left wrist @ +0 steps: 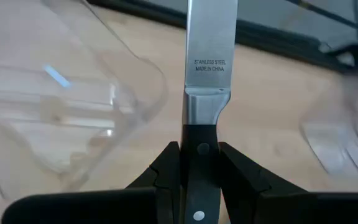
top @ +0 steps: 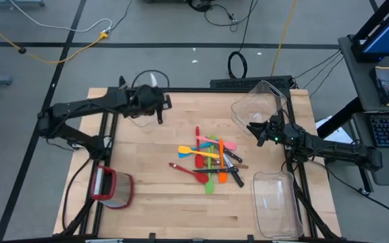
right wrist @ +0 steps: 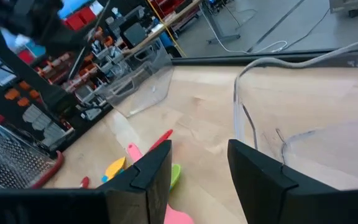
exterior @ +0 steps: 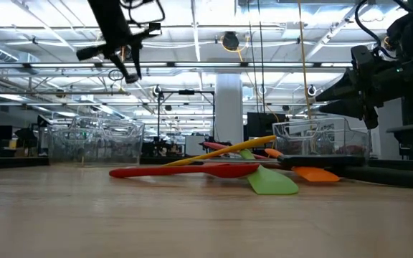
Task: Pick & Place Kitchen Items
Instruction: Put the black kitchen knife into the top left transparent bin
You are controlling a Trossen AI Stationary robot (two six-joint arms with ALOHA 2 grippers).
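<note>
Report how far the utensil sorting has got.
Done: nothing visibly placed; I cannot see any utensil inside a bin. In hand: the left gripper grips a black-handled knife above the far-left clear bin. The right gripper is open and empty. Left: the pile of coloured utensils mid-table.

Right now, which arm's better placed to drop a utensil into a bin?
Left. Its end effector is shut on a black-handled knife above the clear bin at the table's far left. The right end effector is open and empty.
</note>
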